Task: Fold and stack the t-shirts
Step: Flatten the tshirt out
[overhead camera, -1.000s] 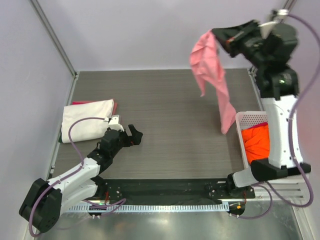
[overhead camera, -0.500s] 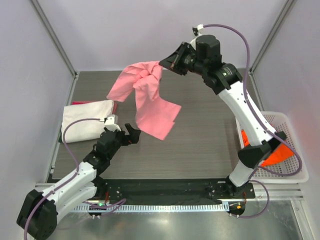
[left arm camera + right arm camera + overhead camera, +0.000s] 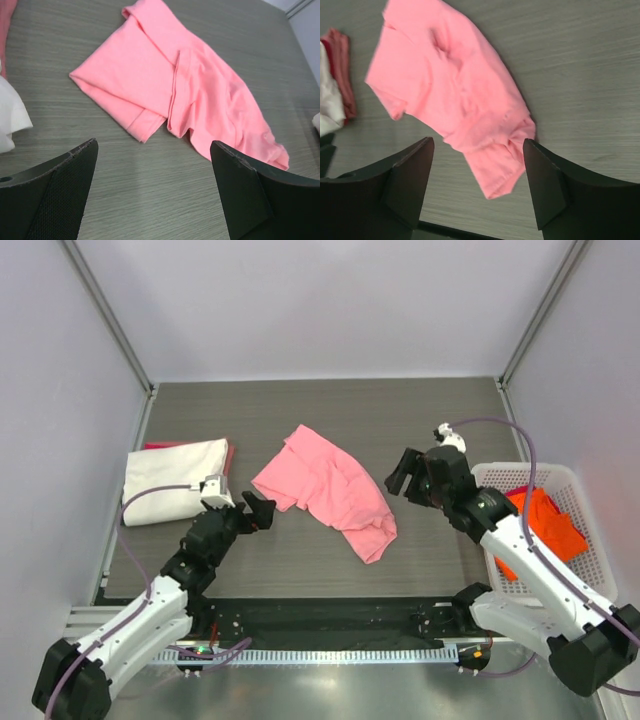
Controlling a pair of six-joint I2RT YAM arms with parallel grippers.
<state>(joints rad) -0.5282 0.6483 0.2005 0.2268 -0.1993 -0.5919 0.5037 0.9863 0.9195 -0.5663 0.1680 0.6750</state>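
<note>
Spotted light pink t-shirt (image 3: 325,490) lying loose and crumpled mid-bench (image 3: 300,410), partly doubled over itself, running diagonally from far-left to near-right; gripped by neither arm

Logged left gripper (image 3: 255,512) low over the bench, just left of the pink shirt's near-left corner; jaws apart, nothing between them. Confirmed in left wrist view: bare wood-grain surface between the fingers, shirt beyond

Logged right gripper (image 3: 405,478) just right of the pink shirt, pointed towards it; jaws apart and empty. Confirmed in right wrist view, looking down on the shirt's near end

Noted folded cream-white t-shirt (image 3: 172,492) at the bench's left edge, stacked on a red t-shirt (image 3: 229,450) showing only as a thin rim along the far and right sides

Noted bright orange t-shirt (image 3: 540,525) bunched inside the white mesh basket (image 3: 497,477) at the right, partly under the right arm
</note>
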